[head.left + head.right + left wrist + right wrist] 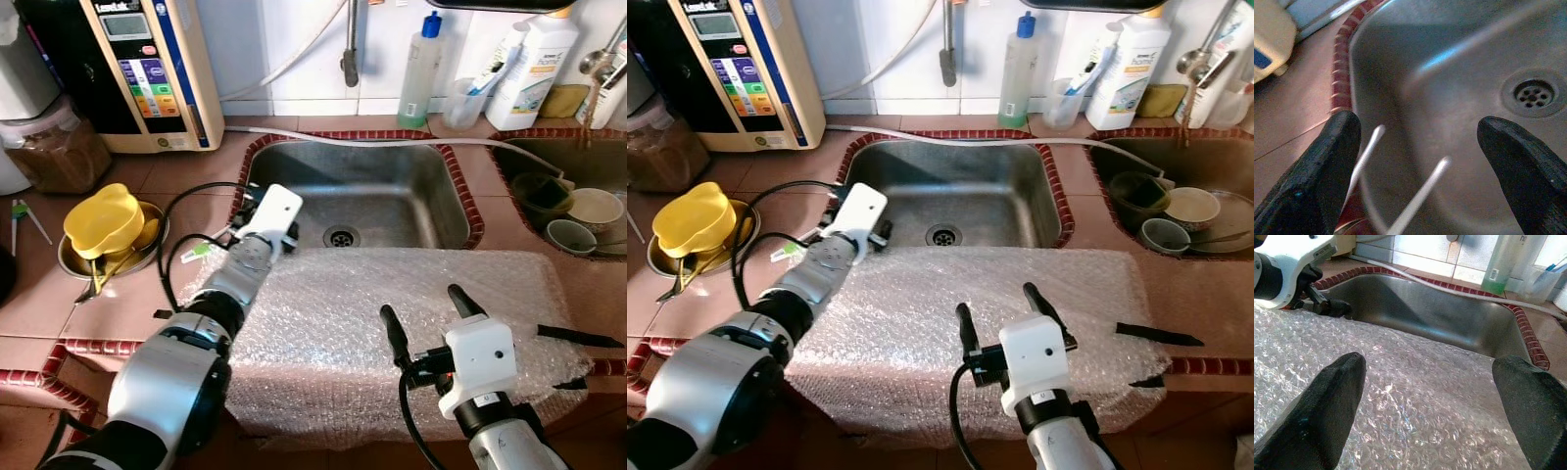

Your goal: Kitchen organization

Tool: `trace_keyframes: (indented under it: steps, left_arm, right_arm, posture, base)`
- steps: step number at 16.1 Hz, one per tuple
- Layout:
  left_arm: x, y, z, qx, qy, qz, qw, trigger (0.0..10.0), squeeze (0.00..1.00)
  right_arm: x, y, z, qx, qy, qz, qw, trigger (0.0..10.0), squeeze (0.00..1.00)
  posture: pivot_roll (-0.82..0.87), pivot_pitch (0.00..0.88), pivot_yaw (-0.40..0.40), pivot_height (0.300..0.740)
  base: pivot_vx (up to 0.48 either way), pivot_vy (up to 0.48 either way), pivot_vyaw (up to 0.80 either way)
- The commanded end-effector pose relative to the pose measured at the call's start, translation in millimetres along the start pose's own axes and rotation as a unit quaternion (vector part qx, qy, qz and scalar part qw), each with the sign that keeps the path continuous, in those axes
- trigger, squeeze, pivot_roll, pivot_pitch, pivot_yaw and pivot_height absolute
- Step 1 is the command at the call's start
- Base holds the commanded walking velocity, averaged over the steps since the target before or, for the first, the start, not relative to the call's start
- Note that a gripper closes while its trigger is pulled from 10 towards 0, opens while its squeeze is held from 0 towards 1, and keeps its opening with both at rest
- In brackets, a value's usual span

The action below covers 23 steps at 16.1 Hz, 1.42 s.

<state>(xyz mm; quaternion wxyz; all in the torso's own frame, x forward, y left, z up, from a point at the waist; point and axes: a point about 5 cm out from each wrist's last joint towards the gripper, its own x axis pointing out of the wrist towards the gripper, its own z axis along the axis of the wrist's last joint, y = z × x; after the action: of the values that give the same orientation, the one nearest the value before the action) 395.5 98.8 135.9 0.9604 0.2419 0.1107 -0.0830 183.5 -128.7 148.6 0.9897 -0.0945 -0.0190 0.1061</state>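
A large sheet of bubble wrap (392, 304) lies over the front edge of the steel sink (392, 186) and the tiled counter. My left gripper (1420, 166) hangs over the sink's near left corner, beside the red tile rim. It is open, with two thin pale rods blurred between its fingers (1317, 171). Over the middle of the bubble wrap my right gripper (428, 318) is also open. It holds nothing and points toward the sink. The drain (340, 236) sits just past the wrap's far edge.
A yellow bowl (103, 220) rests in a metal bowl on the counter at left. A water purifier (147, 69) and a jar stand at the back left, bottles (421, 69) along the wall. A second sink (578, 211) at right holds several bowls.
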Motion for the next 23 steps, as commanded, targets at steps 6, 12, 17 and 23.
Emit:
trace_keyframes:
  steps: [6, 12, 17, 23]
  left_arm:
    - [1.0, 11.6, 4.3, 0.098, -0.012, 0.017, 0.995, 10.0, 0.0]
    - [0.3, 0.3, -3.3, 0.101, 0.019, -0.052, 0.993, 6.3, 0.0]
    - [-0.1, -1.0, -6.6, 0.099, 0.036, -0.082, 0.991, 2.5, 0.0]
    - [-0.5, -0.5, -9.0, 0.117, 0.043, -0.092, 0.988, 0.0, 0.0]
  right_arm:
    - [1.4, -4.3, 0.8, -0.004, 0.0, -0.01, 1.0, 10.0, 0.0]
    - [3.1, -5.1, 0.3, -0.006, 0.001, -0.01, 1.0, 10.0, 0.0]
    - [4.6, -5.3, 0.0, -0.006, 0.001, -0.01, 1.0, 10.0, 0.0]
    - [6.2, -6.8, 0.1, -0.008, 0.0, -0.014, 1.0, 10.0, 0.0]
  posture:
    - [-0.07, 0.088, 0.067, 0.74]
    - [-0.07, 0.09, 0.067, 0.74]
    - [-0.06, 0.09, 0.066, 0.74]
    - [-0.06, 0.088, 0.069, 0.74]
  base:
    - [0.0, 0.0, 0.0]
    - [0.0, 0.0, 0.0]
    - [0.0, 0.0, 0.0]
    - [0.0, 0.0, 0.0]
